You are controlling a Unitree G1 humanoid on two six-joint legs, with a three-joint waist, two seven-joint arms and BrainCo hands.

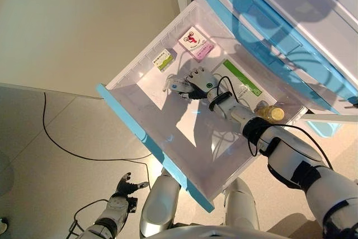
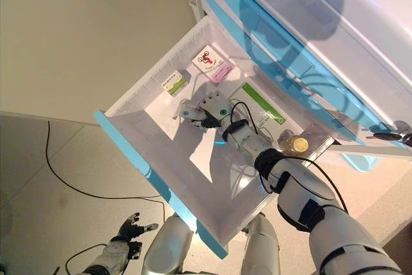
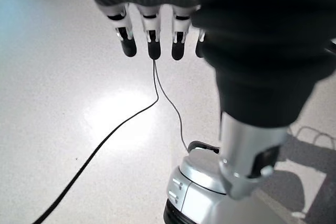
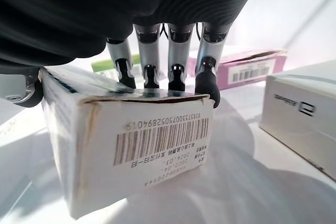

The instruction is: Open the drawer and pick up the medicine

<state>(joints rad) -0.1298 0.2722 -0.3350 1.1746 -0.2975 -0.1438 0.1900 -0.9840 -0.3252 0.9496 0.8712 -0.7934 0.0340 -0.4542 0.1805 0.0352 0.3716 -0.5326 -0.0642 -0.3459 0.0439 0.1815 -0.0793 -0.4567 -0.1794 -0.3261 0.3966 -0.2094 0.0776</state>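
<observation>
We see the open drawer (image 1: 140, 90) holding several medicine boxes; our right robot hand (image 1: 198, 82) grips a white box (image 4: 131, 145), left robot hand (image 1: 124, 186) relaxed.

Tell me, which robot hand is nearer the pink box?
The right robot hand, inside the drawer just short of the pink box. The left robot hand hangs outside, below the drawer.

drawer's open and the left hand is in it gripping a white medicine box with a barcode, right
Not quite: it is the right hand, not the left, that is in the open drawer gripping the white medicine box with a barcode. The right wrist view shows its fingers curled over the box. The left hand hangs low over the floor, holding nothing.
</observation>
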